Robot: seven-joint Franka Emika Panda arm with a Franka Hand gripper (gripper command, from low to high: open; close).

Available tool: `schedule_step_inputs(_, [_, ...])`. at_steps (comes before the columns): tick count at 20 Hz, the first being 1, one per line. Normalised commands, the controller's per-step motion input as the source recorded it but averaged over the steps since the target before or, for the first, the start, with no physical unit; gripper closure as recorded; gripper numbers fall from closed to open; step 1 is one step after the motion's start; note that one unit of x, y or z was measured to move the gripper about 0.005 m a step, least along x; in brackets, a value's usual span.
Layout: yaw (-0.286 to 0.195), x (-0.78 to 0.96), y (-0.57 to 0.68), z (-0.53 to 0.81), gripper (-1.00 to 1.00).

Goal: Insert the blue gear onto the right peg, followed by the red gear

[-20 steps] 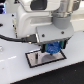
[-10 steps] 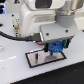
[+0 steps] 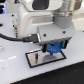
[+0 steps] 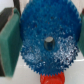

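Note:
In the wrist view the blue gear fills most of the picture, a toothed blue disc with a dark pin, the right peg, showing in its centre hole. My gripper is shut on the blue gear, with one green finger against its rim on each side. The red gear peeks out beyond the blue gear's rim. In the exterior view the gripper holds the blue gear low over the black-rimmed grey plate. The red gear is hidden there.
The white arm and its wrist housing fill the upper part of the exterior view. A black cable runs in from the exterior view's left. The plate lies on a white table.
The gripper has come down a little with the blue gear, closer to the plate.

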Motion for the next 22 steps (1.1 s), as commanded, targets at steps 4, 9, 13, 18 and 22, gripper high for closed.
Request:
schedule_step_inputs(4, [0.0,0.14,-0.08,0.08,1.0])
schedule_step_inputs(9, [0.0,0.13,-0.04,0.06,1.0])
schedule_step_inputs(13, [0.0,0.47,0.12,0.27,1.0])
schedule_step_inputs(18, [0.0,0.46,0.06,0.46,1.0])
schedule_step_inputs(22, [0.0,0.16,-0.14,0.08,1.0])
